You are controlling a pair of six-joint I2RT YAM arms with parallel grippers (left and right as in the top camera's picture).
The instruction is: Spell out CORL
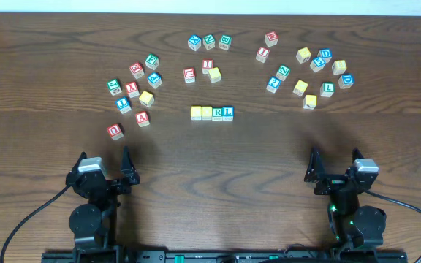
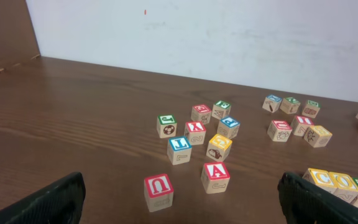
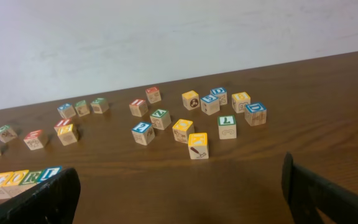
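While both arms sit at the near edge, the CORL row (image 1: 212, 112) lies at mid-table (image 1: 210, 175): four cubes touching side by side, long axis running L-to-R across the overhead view. C sits at the robot's left end, L at its right, and the letter tops point away from the arms. Left gripper (image 1: 106, 157) & right gripper (image 1: 335, 157): jaws spread wide, nothing btwn them, well apart from the row. Loose cubes (image 1: 132, 89) lie scattered beyond
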